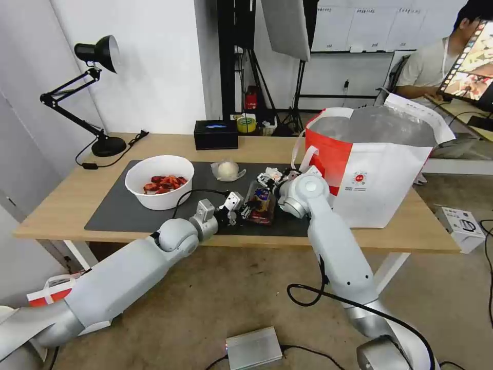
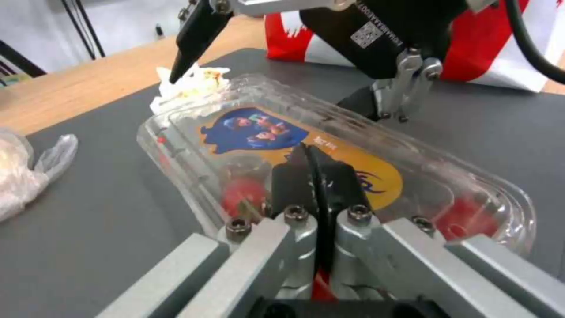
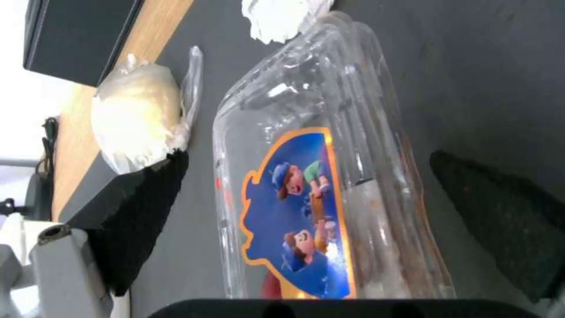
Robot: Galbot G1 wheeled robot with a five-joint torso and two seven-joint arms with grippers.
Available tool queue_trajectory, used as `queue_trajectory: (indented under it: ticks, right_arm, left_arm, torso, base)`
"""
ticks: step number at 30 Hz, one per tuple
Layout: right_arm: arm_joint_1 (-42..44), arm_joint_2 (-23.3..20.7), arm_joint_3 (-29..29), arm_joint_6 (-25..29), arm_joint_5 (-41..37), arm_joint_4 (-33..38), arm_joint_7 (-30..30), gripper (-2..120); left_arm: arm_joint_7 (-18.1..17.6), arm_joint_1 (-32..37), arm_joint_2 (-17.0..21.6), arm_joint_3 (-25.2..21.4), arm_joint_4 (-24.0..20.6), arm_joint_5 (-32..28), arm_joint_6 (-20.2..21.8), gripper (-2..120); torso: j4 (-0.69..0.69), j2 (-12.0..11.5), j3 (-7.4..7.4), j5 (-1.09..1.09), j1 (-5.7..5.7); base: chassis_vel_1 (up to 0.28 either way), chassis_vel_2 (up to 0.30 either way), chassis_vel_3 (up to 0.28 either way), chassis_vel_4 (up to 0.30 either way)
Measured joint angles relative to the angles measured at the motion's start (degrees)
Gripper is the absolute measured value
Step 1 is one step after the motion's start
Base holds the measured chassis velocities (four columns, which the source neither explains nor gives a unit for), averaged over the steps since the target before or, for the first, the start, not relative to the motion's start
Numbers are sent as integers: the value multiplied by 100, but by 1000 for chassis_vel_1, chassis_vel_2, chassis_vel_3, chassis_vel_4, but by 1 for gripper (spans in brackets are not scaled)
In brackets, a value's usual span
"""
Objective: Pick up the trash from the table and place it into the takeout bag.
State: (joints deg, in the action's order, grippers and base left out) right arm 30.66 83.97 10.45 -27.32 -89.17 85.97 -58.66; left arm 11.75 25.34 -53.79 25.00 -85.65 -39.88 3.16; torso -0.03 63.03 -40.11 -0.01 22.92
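clamshell box point(image 1: 259, 201) sits on mat point(image 1: 118, 210), front centre of table point(image 1: 67, 200). left gripper point(image 2: 317, 170) fingers pinched together at the box's near edge, apparently on its rim. right gripper point(image 3: 306, 212) spread wide, straddling the box w/o contact. advice: close right squarely before lifting; bag point(image 1: 380, 174) is just beside.

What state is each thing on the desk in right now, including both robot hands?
Clamshell box: closed, lying on the mat, red scraps inside.
Left hand: shut, fingertips against the box's near edge.
Right hand: open, fingers straddling the box.
Takeout bag: upright, mouth open.
White bowl: upright, holding red shells.
Tissue: crumpled, beside the box.
Plastic wad: bunched, on the mat.
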Motion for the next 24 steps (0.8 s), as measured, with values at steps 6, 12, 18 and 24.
queue_trajectory:
  ticks: [6,12,18,24]
  right_arm:
    - [5,-36,-26,-41,-7,76,-22,100]
    - [16,-19,-43,-55,-23,171,-45,100]
    - [-32,5,-40,-56,-12,135,-66,100]
    - [-33,43,-31,-55,16,40,-55,100]
  left_arm:
    - [-1,14,5,-12,1,0,-9,0]
    - [-2,15,26,-16,-2,-1,-12,0]
    - [-3,10,26,-16,-2,-3,-14,0]
    - [-3,-3,6,-11,8,-4,-19,0]
  torso:
    - [4,-2,-1,2,2]
    - [7,-2,-2,2,3]
    - [4,-2,-1,2,2]
    - [4,-2,0,1,1]
  base:
    - [0,0,0,0]
    - [0,0,0,0]
    - [0,0,0,0]
    - [0,0,0,0]
